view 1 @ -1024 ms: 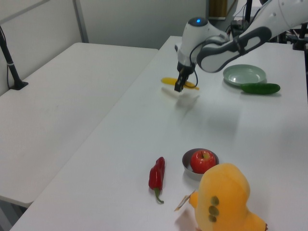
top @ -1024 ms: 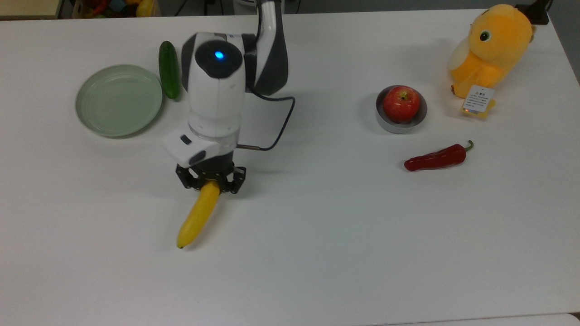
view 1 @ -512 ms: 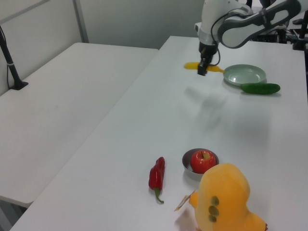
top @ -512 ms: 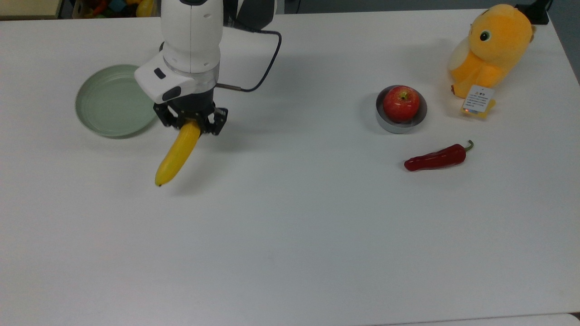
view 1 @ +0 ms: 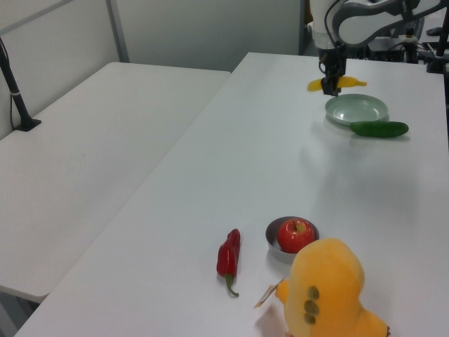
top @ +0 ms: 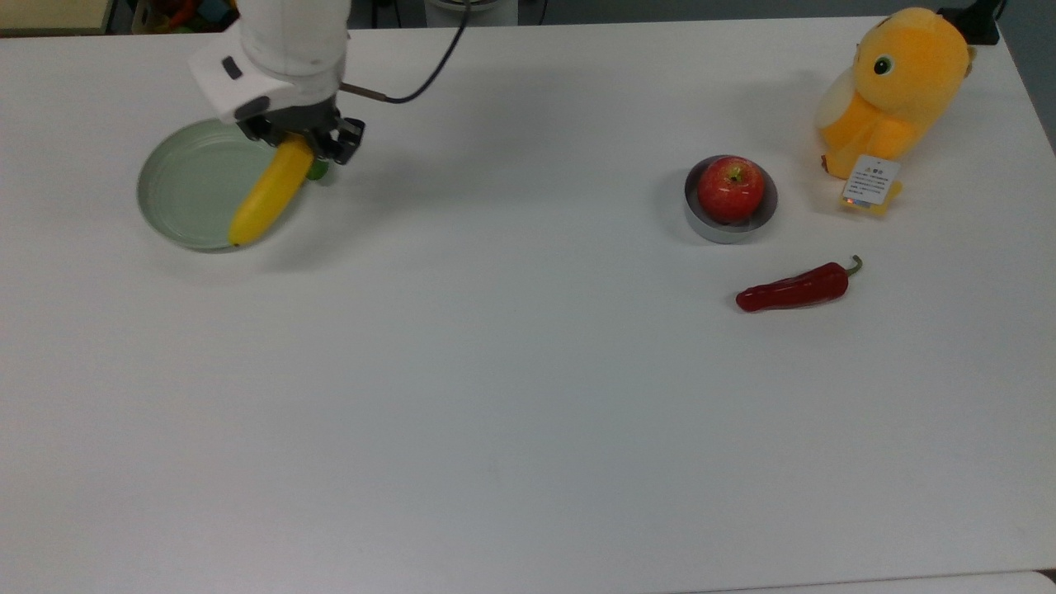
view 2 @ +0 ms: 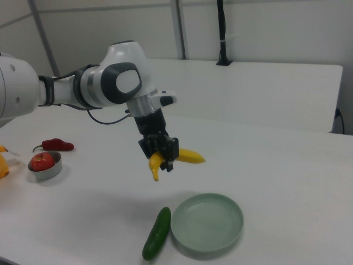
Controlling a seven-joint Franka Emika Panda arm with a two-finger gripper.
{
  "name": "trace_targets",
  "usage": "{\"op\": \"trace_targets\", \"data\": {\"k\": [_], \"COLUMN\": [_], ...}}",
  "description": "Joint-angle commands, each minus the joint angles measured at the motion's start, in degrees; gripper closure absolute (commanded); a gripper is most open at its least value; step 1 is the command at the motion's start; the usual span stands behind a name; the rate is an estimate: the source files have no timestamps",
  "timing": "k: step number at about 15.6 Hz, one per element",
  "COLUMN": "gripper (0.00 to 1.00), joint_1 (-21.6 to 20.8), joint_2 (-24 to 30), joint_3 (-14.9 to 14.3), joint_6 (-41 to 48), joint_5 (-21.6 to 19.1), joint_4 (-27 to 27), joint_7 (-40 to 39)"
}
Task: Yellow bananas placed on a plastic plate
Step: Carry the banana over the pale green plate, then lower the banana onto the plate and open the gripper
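A red apple [top: 731, 189] sits in a small round metal dish [top: 761, 220] on the white worktop [top: 528, 396]. A red chili pepper [top: 794, 289] lies near it. An orange-yellow plush toy [top: 895, 91] stands behind. A green cucumber [view 2: 157, 233] lies apart.

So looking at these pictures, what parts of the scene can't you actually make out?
- Cucumber: in the top view the hand and banana cover all but a green sliver.
- Banana's stem end: in the top view, tucked under the hand.
- Writing on the plush toy's tag: too small to read in the top view.
- Plush toy: cut off by the left view's bottom edge.
- Plate: its right rim hidden by the banana in the top view.
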State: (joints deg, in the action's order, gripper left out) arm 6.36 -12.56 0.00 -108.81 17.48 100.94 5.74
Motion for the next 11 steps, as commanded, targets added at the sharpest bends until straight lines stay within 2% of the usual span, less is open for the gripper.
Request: {"op": "trace_targets", "data": {"k": [1, 2, 5, 8, 9, 10, 11], "gripper": [0.75, 0.75, 0.75, 0.65, 0.43, 0.09, 0.00], "joint_1": [3.0, 3.6, 4.2, 5.0, 5.5, 6.5, 7.3], "joint_2": [1.7, 1.5, 0.9, 0.8, 0.3, 0.1, 0.0], "joint_3": [0.2, -0.3, -1.8, -4.2, -4.4, -4.8, -4.8], "joint_6": [0.8, 0.4, 0.4, 0.1, -0.3, -0.6, -1.6], "joint_5": [4.6, 6.2, 6.7, 8.1, 8.4, 8.4, 8.4], "joint_4": [4.2, 5.2, 5.4, 5.3, 5.1, 4.9, 5.0], "joint_7": [-1.0, -1.0, -1.1, -1.1, -1.0, -1.0, -1.0]}}
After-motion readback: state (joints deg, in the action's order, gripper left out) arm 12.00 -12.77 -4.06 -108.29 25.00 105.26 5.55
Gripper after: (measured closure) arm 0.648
